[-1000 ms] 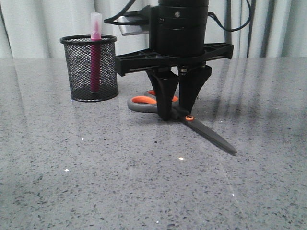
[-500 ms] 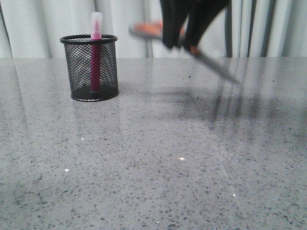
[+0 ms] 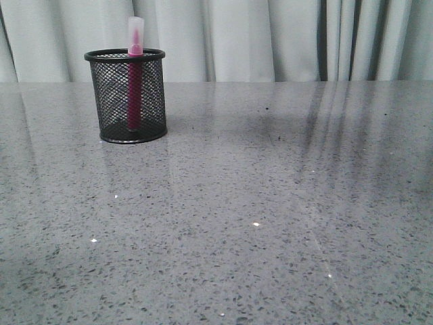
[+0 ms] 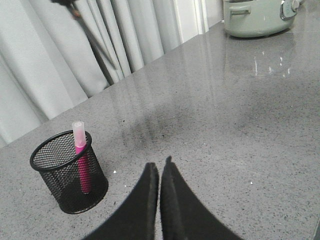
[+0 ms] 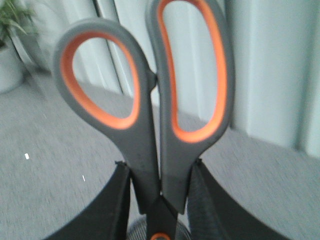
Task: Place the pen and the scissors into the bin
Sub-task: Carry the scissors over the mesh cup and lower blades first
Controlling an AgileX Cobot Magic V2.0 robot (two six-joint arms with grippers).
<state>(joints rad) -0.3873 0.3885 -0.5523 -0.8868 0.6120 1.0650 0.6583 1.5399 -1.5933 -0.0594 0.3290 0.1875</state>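
The black mesh bin (image 3: 132, 95) stands at the back left of the table with the pink pen (image 3: 135, 74) upright inside, its pale cap above the rim. Both also show in the left wrist view, the bin (image 4: 67, 175) and the pen (image 4: 81, 160). My left gripper (image 4: 160, 167) is shut and empty, to the right of the bin. My right gripper (image 5: 160, 170) is shut on the scissors (image 5: 150, 100) just below the orange-lined handles, held high in the air. A dark blade (image 4: 97, 42) shows far up in the left wrist view. No gripper shows in the front view.
A pale green pot (image 4: 260, 17) stands at a far table edge. A potted plant (image 5: 12, 45) is off to one side. Grey curtains (image 3: 270, 40) hang behind the table.
My right gripper has lifted the scissors off the table, up and out of the front view. The bin and pen have not moved.
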